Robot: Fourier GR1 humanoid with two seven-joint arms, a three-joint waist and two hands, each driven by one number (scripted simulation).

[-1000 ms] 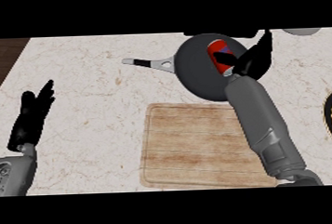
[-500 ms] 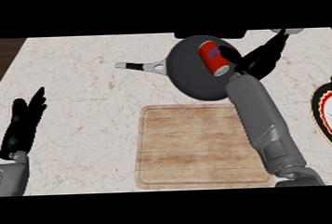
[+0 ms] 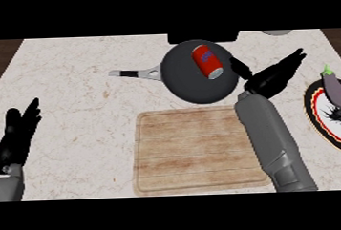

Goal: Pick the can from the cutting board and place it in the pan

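The right hand (image 3: 273, 78), black and glossy on a smooth grey forearm, is spread with straight fingers and holds nothing; it sits just beside the right rim of the pan (image 3: 193, 87). Half a second ago it was against the pan's edge next to the can; now it has pulled back and to the right. The can (image 3: 207, 61), a red cylinder with a silver end, lies tilted on its side inside the pan, in the upper part, apart from the hand. The pan is round, dark and matte, with a grey handle pointing left. Just below the pan lies the cutting board (image 3: 192, 149), a rectangle of pale wood with visible grain. Right of the pan, a plate (image 3: 321, 117) carries a purple eggplant (image 3: 337, 88). Far left of the pan, the left hand (image 3: 17, 136) rests open, fingers up, over the marbled stone table (image 3: 81, 91).
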